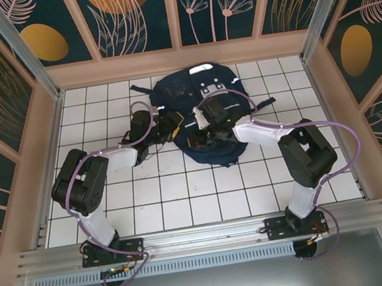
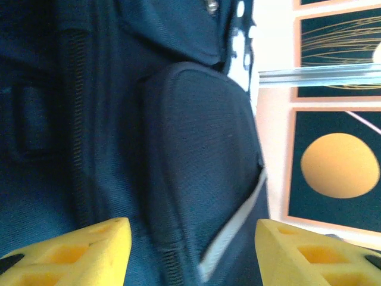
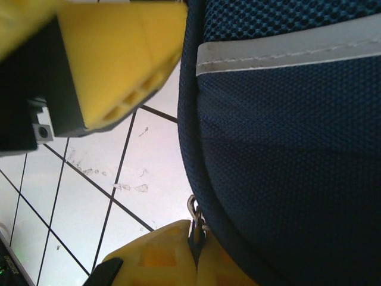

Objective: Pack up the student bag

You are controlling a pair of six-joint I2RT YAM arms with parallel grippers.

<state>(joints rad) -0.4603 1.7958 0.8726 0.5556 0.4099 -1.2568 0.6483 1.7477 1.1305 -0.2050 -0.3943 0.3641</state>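
1. Viewing the overhead camera, I find the student bag [image 1: 179, 92] lying on the white tiled counter [image 1: 184, 200], at the far middle of the work area. One arm meets it from each side.
2. Bag material: dark navy woven fabric with a fine, pebbled grain. The outline is rounded and the side bulges outward in a smooth curve.
3. A white reflective stripe [image 3: 286, 50] crosses one navy panel. It is flat and smooth, with a line of stitching along its length.
4. Left gripper [image 2: 193, 256]: the jaws stand apart. Its yellow moulded fingers, hollow-celled on their faces, sit to either side of a padded, round-cornered pocket [image 2: 208, 167] on the bag. I cannot tell whether they touch the cloth.
5. A toothed zipper track [image 2: 77, 119] runs lengthwise beside that pocket.
6. Right gripper [image 3: 195, 241]: the jaws are together, pinched on a dark zipper pull [image 3: 195, 233]. The pull hangs from a small metal ring [image 3: 191, 205] at the bag's curved edge seam.
7. On the right wrist camera, a yellow finger block [image 3: 119, 59] with hollow cells, on a black mount, sits just beside the bag's edge.
8. Counter surface: glossy square tiles with dark grout lines and faint scuff marks near the bag.
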